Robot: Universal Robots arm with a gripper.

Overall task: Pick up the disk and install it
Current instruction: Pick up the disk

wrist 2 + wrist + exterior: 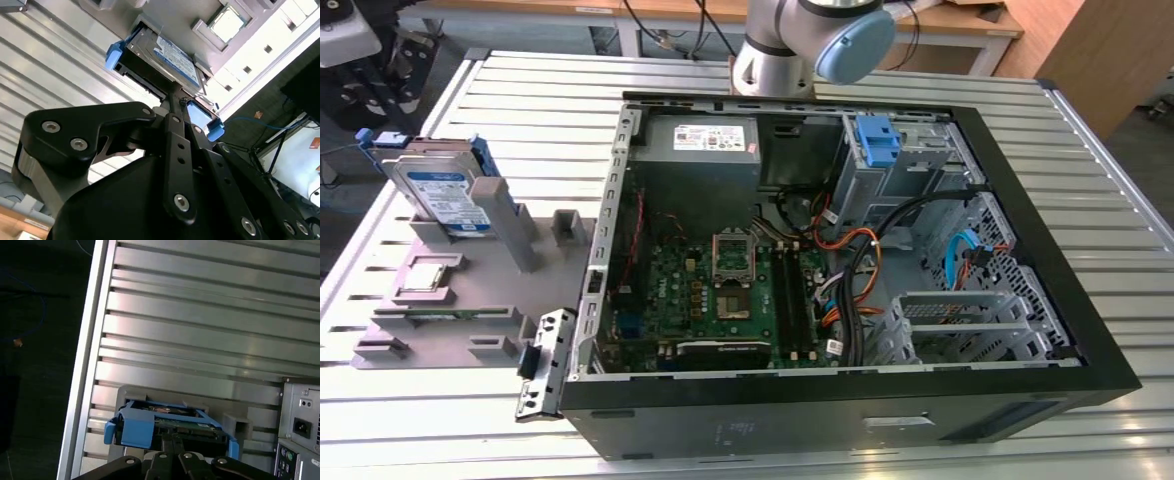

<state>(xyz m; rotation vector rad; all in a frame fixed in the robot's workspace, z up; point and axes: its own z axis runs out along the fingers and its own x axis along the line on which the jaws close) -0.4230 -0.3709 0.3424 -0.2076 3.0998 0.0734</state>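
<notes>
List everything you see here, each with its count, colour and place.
disk: one, silver in a blue carrier, upright in the holder at the exterior view's left
holder: one, grey, on the table beside the case
processor: one, silver, lying in a holder recess
computer case: one, black, open, mid-table
power supply: one, grey, inside the case nearest the arm's base
motherboard: one, green, on the case floor
bracket: one, blue, in the case's drive bay
cables: several, orange, black and blue, inside the case
table: one, silver, slatted, under everything
arm: one, grey with a blue cap, behind the case
gripper: one, black, shut, aimed at the disk in both wrist views
</notes>
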